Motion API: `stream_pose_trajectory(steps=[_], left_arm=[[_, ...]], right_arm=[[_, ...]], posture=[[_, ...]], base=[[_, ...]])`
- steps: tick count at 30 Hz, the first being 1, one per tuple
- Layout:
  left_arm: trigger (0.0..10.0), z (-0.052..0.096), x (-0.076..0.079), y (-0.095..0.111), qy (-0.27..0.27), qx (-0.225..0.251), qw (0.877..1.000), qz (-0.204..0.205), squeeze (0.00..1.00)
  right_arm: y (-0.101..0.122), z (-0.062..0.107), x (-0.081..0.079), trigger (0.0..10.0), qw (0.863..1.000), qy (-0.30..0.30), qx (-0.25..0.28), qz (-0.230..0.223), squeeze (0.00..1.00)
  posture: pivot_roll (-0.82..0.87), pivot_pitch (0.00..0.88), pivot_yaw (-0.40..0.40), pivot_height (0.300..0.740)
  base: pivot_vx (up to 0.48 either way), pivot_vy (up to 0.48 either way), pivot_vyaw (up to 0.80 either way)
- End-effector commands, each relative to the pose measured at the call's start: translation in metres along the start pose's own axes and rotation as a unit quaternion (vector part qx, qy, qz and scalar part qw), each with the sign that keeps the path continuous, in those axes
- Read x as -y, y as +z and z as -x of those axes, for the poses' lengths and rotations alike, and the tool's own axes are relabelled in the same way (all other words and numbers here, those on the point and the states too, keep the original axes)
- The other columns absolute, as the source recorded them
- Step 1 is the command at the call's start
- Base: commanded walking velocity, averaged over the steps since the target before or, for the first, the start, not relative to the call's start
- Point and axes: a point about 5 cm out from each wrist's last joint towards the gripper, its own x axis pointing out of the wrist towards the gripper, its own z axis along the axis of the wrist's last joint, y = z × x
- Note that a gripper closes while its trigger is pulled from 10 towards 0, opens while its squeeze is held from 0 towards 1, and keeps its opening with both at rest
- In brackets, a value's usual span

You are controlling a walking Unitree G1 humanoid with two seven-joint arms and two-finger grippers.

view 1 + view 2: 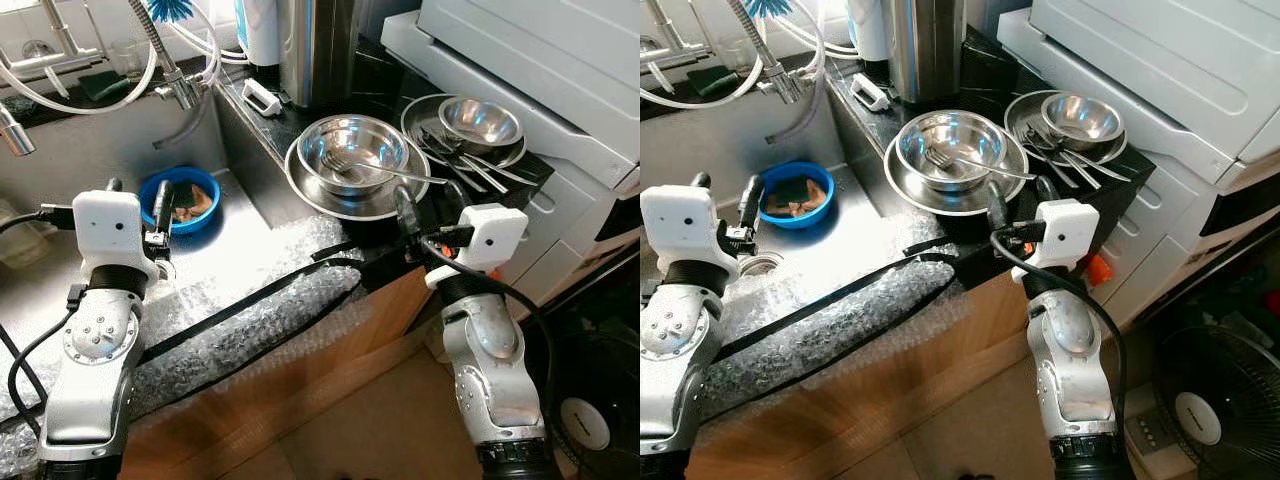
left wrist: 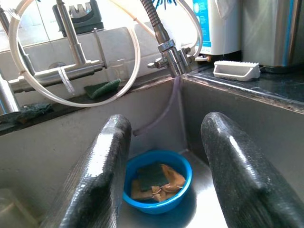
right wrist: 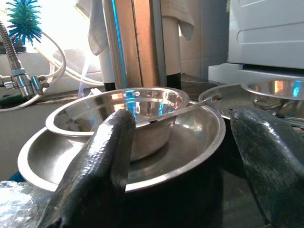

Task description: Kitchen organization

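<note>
- Hovering over the sink [image 1: 120,150], the left gripper [image 2: 164,166] gapes wide and empty toward the blue bowl [image 1: 182,197].
- The right gripper [image 3: 190,156], fingers spread and empty, faces the steel bowl [image 1: 352,150] holding a fork [image 1: 345,165].

black counter and steel sink

the black counter [image 1: 375,75] carries a wide steel plate [image 1: 310,185] near its front edge, with a steel bowl [image 1: 355,145] and a fork [image 1: 345,165] in it. just beside it lies a second plate [image 1: 420,110] holding a smaller bowl [image 1: 480,120] and cutlery [image 1: 470,165]. a white brush [image 1: 262,97] and a tall steel container [image 1: 315,45] stand toward the back. in the sink [image 1: 110,150] sits a blue bowl [image 1: 180,195]. bubble wrap [image 1: 250,300] covers the front edge.
</note>
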Motion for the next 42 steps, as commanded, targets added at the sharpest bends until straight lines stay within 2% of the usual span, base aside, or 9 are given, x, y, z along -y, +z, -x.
stream_pose_trajectory(steps=[1, 15, 27, 28, 29, 30, 31, 33, 42], left_arm=[[10.0, -0.001, 0.002, 0.0, -0.002, 0.005, 1.0, 0.0, 0.0], [10.0, 0.001, 0.007, -0.002, -0.004, 0.003, 1.0, 0.004, 0.0], [10.0, -0.001, 0.008, 0.001, -0.002, 0.008, 1.0, 0.002, 0.0], [10.0, -0.001, 0.008, 0.001, -0.002, 0.008, 1.0, 0.003, 0.0], [10.0, -0.001, 0.008, 0.001, -0.003, 0.008, 1.0, 0.003, 0.0], [10.0, -0.001, 0.008, 0.001, -0.003, 0.008, 1.0, 0.003, 0.0], [10.0, -0.001, 0.008, 0.002, -0.003, 0.008, 1.0, 0.003, 0.0], [10.0, -0.001, 0.008, 0.002, -0.002, 0.008, 1.0, 0.002, 0.0], [10.0, -0.002, 0.008, 0.002, -0.003, 0.007, 1.0, 0.002, 0.0]], right_arm=[[0.001, -0.002, 0.002, 10.0, 1.0, -0.006, 0.006, 0.002, 0.0], [-0.001, -0.013, 0.008, 10.0, 0.999, -0.036, 0.005, -0.014, 0.0], [-0.002, -0.027, 0.007, 10.0, 0.999, -0.024, 0.009, -0.02, 0.0], [-0.002, -0.028, 0.007, 8.9, 0.999, -0.024, 0.01, -0.021, 0.0], [-0.002, -0.029, 0.007, 8.9, 0.999, -0.024, 0.01, -0.023, 0.0], [-0.002, -0.03, 0.007, 3.9, 0.999, -0.023, 0.01, -0.022, 0.0], [-0.002, -0.031, 0.006, 1.8, 0.999, -0.023, 0.011, -0.023, 0.0], [-0.002, -0.032, 0.006, 0.0, 0.999, -0.023, 0.012, -0.024, 0.0], [-0.004, -0.032, 0.005, 0.0, 0.999, -0.019, 0.012, -0.027, 0.0]], posture=[[0.07, 0.099, -0.033, 0.74], [0.07, 0.122, -0.035, 0.74], [0.08, 0.124, -0.033, 0.74], [0.08, 0.123, -0.034, 0.74], [0.08, 0.123, -0.033, 0.74], [0.08, 0.124, -0.033, 0.74], [0.08, 0.124, -0.033, 0.74], [0.08, 0.126, -0.033, 0.74], [0.08, 0.127, -0.032, 0.74]], base=[[0.0, 0.0, 0.0], [0.0, 0.0, 0.0], [0.0, 0.0, 0.0], [0.0, 0.0, 0.0], [0.0, 0.0, 0.0], [0.0, 0.0, 0.0], [0.0, 0.0, 0.0], [0.0, 0.0, 0.0], [0.0, 0.0, 0.0]])
